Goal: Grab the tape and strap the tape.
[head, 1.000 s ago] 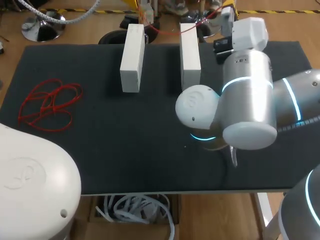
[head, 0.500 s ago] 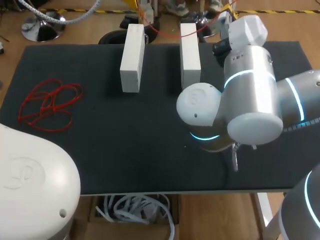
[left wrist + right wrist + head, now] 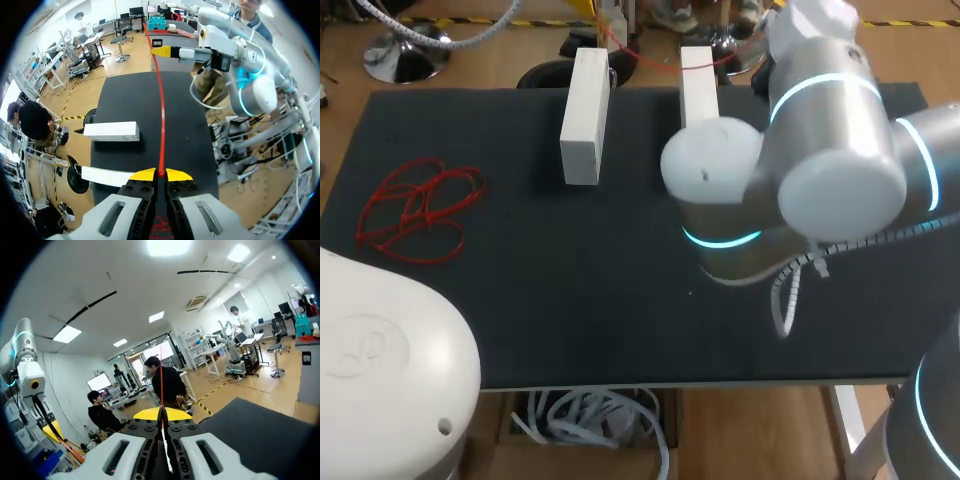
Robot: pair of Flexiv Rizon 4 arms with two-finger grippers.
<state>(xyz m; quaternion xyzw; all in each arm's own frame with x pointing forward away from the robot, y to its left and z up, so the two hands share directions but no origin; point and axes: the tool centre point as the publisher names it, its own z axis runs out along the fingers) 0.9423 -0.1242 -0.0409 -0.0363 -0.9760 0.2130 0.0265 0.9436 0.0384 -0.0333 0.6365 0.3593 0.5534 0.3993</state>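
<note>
So far, the grabbing half looks done. Your left gripper [image 3: 161,174] is clenched on one end of the red tape [image 3: 161,115], and the right gripper [image 3: 161,414] is pinched tight on the other end. The right wrist view shows the strip rising straight out from between its fingers. The tape hangs as one slack curve in the air above the black mat [image 3: 520,300], running along the mat's length from one claw to the other.

I'd judge that the strapping itself is all still ahead of you. The two white blocks [image 3: 584,115] stand side by side at the mat's far edge, and the tape is not wrapped around either one. In the left wrist view it passes their ends, and whether it touches them can't be told. A tangle of spare red loops [image 3: 420,210] lies untouched on the mat's left part.
</note>
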